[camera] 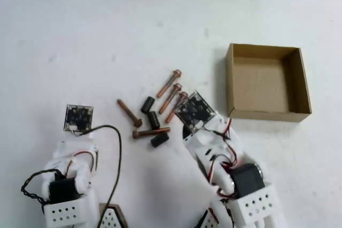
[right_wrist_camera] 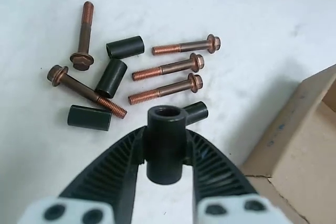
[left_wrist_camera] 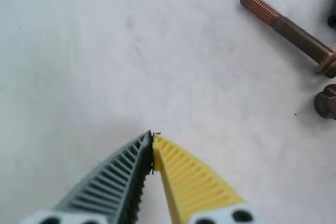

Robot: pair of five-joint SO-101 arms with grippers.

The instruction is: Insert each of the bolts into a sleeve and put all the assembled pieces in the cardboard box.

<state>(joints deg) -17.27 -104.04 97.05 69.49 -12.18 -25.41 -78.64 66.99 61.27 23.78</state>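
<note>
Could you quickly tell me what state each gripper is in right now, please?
Left gripper: closed, holding nothing.
Right gripper: closed on a black cylindrical sleeve.

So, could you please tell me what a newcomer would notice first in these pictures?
The right gripper clamps a black sleeve near the open cardboard box. Just beyond it, copper bolts and loose sleeves lie scattered on the white table.
</note>
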